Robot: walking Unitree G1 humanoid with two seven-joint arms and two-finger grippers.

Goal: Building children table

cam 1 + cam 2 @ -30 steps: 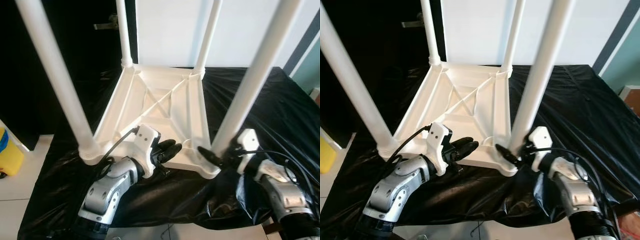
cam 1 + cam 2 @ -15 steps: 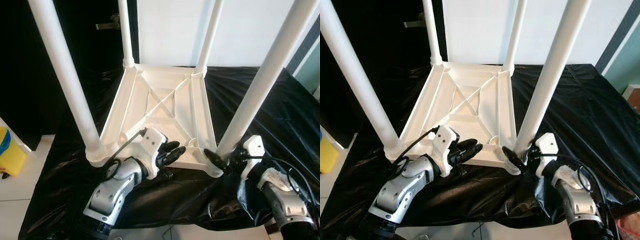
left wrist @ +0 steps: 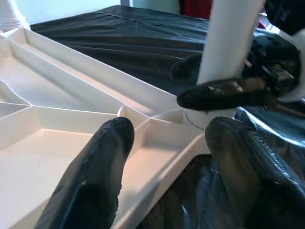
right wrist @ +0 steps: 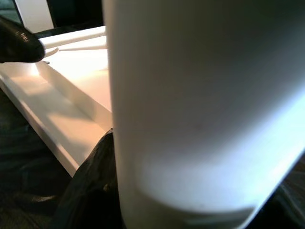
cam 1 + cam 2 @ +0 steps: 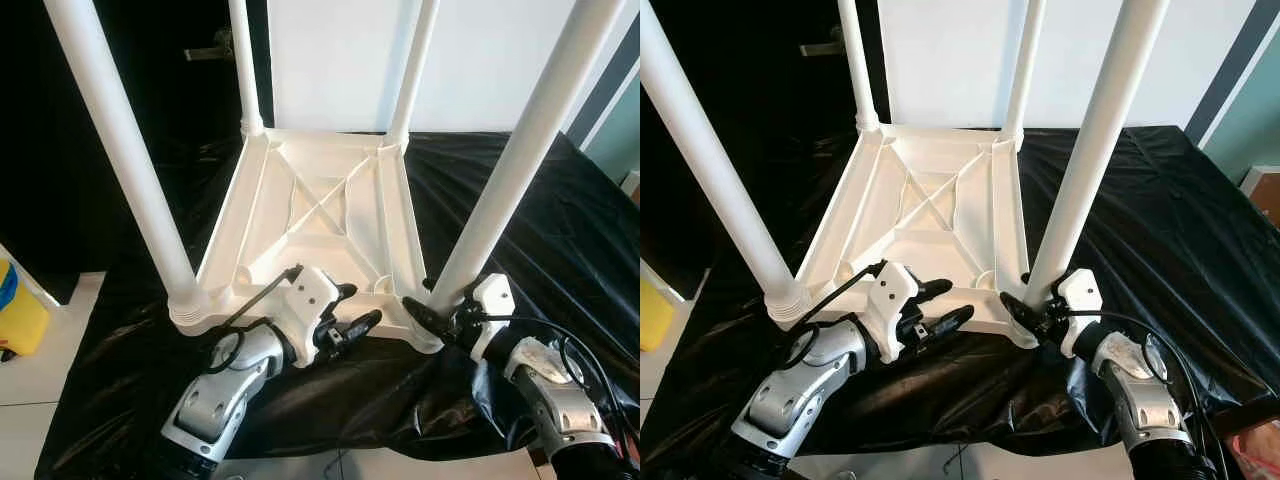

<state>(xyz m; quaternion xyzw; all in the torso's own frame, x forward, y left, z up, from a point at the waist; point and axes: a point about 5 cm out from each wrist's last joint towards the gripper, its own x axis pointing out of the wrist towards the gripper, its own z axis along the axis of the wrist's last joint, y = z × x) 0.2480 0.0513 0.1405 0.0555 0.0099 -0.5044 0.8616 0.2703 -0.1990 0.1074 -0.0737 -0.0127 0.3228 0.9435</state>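
— Looking at the table (image 5: 320,205), why is it lying upside down on that black sheet (image 5: 560,220)?

— So the ribbed underside faces up and the four leg sockets can be reached. The top lies flat on the sheet, which probably keeps it from scuffing. All four white legs already stand in the corners.

— And the two arms at the near edge?

— The right gripper (image 5: 432,305) is at the foot of the near right leg (image 5: 510,160). One black finger lies against the front of the leg just above its socket, and the wrist view is filled by the tube's outer side. I'd say it is clasping the leg to seat or steady it, but whether the fingers truly press on it I cannot tell.

— The left one?

— The left gripper (image 5: 352,312) sits at the near edge of the top, its fingers (image 3: 95,186) spread apart with the rim between them, one above the tray-like underside, one below over the sheet. It isn't pinching yet. My guess is that it is there to hold the top down while the other arm works the leg.

— Which way does everything point?

— The legs point up, their long axes near vertical, leaning slightly outward. The rectangular top runs away from the robot toward the white wall (image 5: 340,60).
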